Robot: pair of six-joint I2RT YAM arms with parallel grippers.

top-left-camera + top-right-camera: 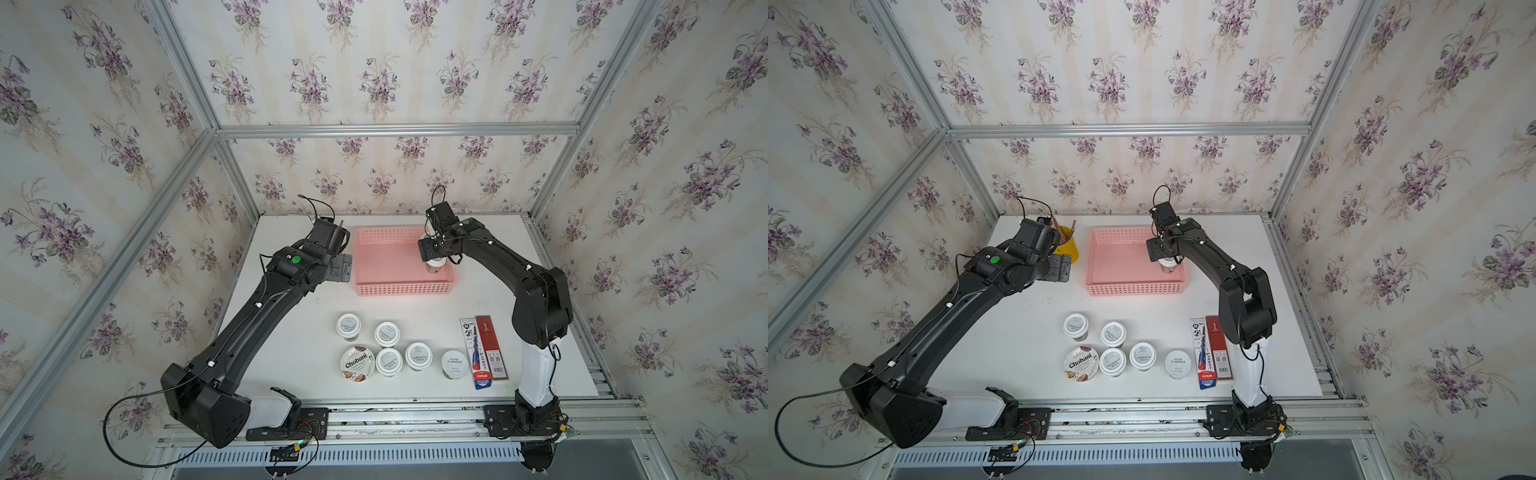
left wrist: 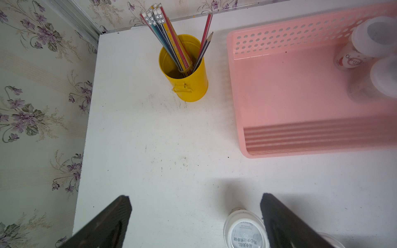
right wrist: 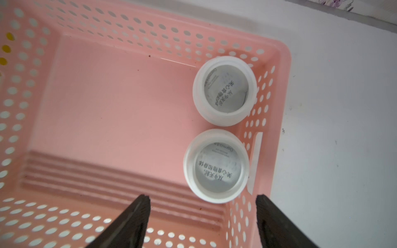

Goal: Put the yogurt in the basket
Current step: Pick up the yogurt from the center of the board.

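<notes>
Nearest the arm bases, six yogurt cups stand upright on the white surface, outside the basket. Four have white lids with grey print, one is the wider Chobani cup, and one is the pale-green-lidded cup, set slightly apart to the right. Beside that one lie two flat packets, touching along their long edges: one blue packet and one red packet.

Farther back, the left hand hovers over bare surface to the left of the basket, released and holding nothing. Its wrist view shows one white lid below, close to one finger.

Beyond stands the single pink basket. The right hand hangs over its right end, fingers spread wide and grasping nothing. In both top views only one cup shows under that hand. The right wrist view shows two, both upright on the basket floor against the right wall. The corner cup is in the far right corner and the near cup is just beside it. That puts two of the eight cups in the basket.

Farthest left is one yellow pencil cup, seen in a top view. The left wrist view adds its bunch of pencils. Elsewhere the left arm covers it.
</notes>
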